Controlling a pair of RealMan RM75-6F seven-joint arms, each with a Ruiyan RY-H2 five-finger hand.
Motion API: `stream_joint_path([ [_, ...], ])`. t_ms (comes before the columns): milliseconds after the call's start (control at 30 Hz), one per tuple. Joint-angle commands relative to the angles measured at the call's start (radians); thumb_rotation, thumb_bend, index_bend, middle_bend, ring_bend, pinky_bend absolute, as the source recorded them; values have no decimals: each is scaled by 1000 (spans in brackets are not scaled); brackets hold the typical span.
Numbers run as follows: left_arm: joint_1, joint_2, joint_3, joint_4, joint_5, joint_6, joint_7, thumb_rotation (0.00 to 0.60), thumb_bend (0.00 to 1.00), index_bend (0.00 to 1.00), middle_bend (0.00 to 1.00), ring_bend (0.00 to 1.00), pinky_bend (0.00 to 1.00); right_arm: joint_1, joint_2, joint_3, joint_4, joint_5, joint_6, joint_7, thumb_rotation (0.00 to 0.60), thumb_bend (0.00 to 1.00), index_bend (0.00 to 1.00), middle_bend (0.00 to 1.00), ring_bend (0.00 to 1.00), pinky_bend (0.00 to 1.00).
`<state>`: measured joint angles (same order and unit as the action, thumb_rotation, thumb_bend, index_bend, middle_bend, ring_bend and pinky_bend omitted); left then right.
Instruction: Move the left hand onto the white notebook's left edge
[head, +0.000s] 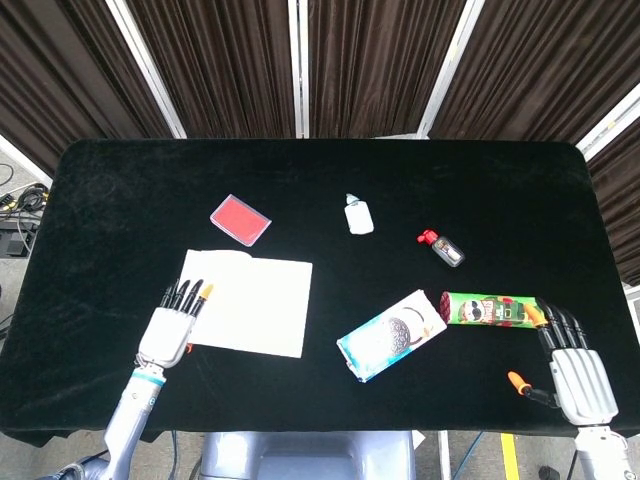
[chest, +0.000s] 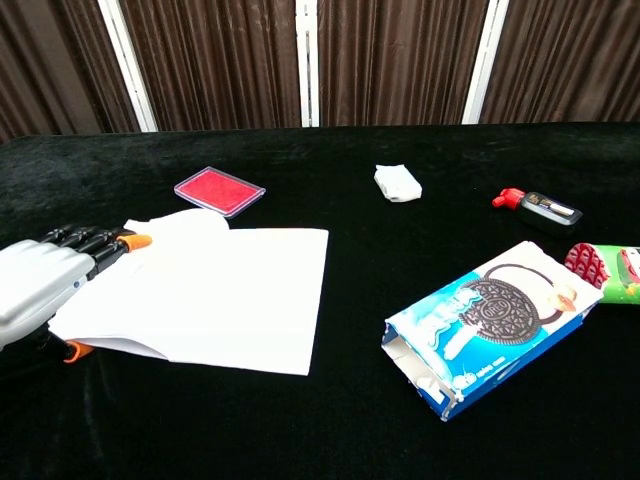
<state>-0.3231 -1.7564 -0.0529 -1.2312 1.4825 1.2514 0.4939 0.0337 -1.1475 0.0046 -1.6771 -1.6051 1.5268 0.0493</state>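
The white notebook (head: 250, 305) (chest: 210, 295) lies flat on the black table, left of centre, its top-left page corner curled up. My left hand (head: 172, 326) (chest: 45, 282) lies over the notebook's left edge with its fingers straight and apart, pointing away from me, holding nothing. The orange fingertips (chest: 135, 241) reach onto the page near the curled corner. My right hand (head: 575, 370) rests flat and open at the table's front right, beside the green can; the chest view does not show it.
A red flat case (head: 240, 219) lies behind the notebook. A blue cookie box (head: 392, 334) and a green snack can (head: 490, 309) lie right of centre. A small white bottle (head: 358, 215) and a black bottle with a red cap (head: 441, 247) sit further back.
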Motion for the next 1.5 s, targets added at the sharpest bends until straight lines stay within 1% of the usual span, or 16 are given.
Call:
stream_joint_path([
  [33, 4, 11, 13, -20, 35, 39, -19, 600, 609, 0, 0, 0, 0, 0, -2, 0, 2, 1, -2, -3, 600, 84, 0, 0, 0, 0],
  [167, 6, 34, 22, -57, 64, 73, -23, 600, 711, 0, 0, 0, 0, -1, -3, -1, 1, -1, 1, -6, 600, 84, 0, 0, 0, 0],
  [300, 6, 55, 28, -90, 88, 95, -19, 600, 758, 0, 0, 0, 0, -2, -3, -2, 0, -2, 1, -7, 600, 85, 0, 0, 0, 0],
  [467, 5, 80, 35, -140, 111, 112, -9, 600, 748, 0, 0, 0, 0, -2, -3, -2, -1, -2, 1, -8, 600, 85, 0, 0, 0, 0],
  [633, -2, 86, 27, -164, 111, 110, 10, 600, 746, 0, 0, 0, 0, -2, -2, -2, -2, -3, 1, -6, 600, 84, 0, 0, 0, 0],
  [800, -20, 68, 9, -170, 107, 98, 24, 600, 728, 0, 0, 0, 0, -2, -1, -2, -4, -2, 0, -6, 600, 85, 0, 0, 0, 0],
  [967, -50, 38, -15, -185, 129, 103, 46, 600, 716, 0, 0, 0, 0, -1, -1, -3, -4, -2, -2, -4, 600, 84, 0, 0, 0, 0],
  [1167, -77, 18, -26, -215, 151, 98, 96, 600, 691, 0, 0, 0, 0, -1, 2, -2, -5, -2, -1, 1, 600, 85, 0, 0, 0, 0],
  [1333, -82, 16, -25, -242, 151, 96, 127, 600, 690, 0, 0, 0, 0, -2, 6, -2, -8, -1, -1, 5, 600, 85, 0, 0, 0, 0],
  [1500, -63, 36, -11, -258, 140, 109, 142, 600, 655, 0, 0, 0, 0, -1, 8, -3, -10, -1, -4, 5, 600, 85, 0, 0, 0, 0],
])
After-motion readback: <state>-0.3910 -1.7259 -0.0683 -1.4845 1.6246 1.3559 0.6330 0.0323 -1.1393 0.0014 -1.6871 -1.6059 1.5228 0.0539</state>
